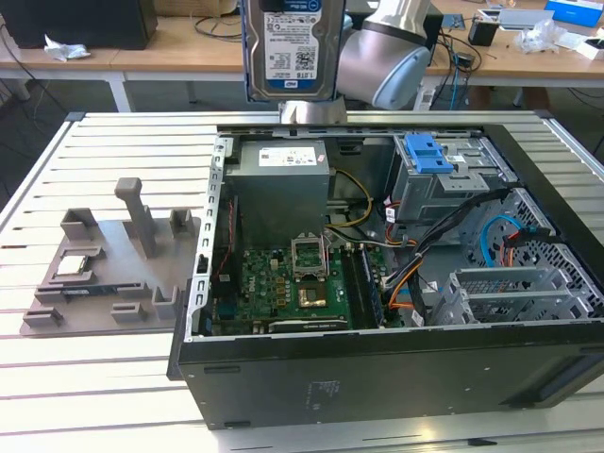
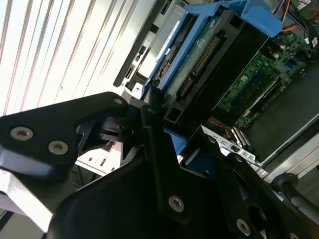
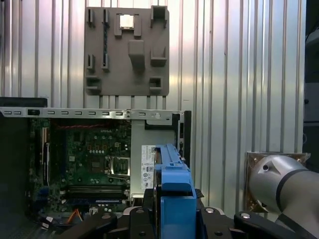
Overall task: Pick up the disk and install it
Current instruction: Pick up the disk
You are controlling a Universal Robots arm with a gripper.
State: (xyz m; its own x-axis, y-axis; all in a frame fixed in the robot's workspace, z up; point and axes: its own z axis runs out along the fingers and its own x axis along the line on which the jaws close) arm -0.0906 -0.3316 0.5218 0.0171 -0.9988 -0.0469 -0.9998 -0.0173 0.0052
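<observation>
Above the open computer case (image 1: 377, 363), the gripper (image 3: 174, 201) is clamped on the disk (image 1: 288, 47) by its blue bracket (image 3: 172, 164), holding it upright and well clear of the green board (image 1: 278, 283). Pickup looks done; installation is not: the disk sits in no bay yet, well apart from the drive cage (image 1: 444, 184) with the blue latch.

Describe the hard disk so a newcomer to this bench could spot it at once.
Start from the open black computer case on the slatted table. Above it in the exterior view, the robot arm holds the disk upright. Unlike the grey power supply below, it is a thin slab clear of the case, with a white-and-blue barcode label.
</observation>
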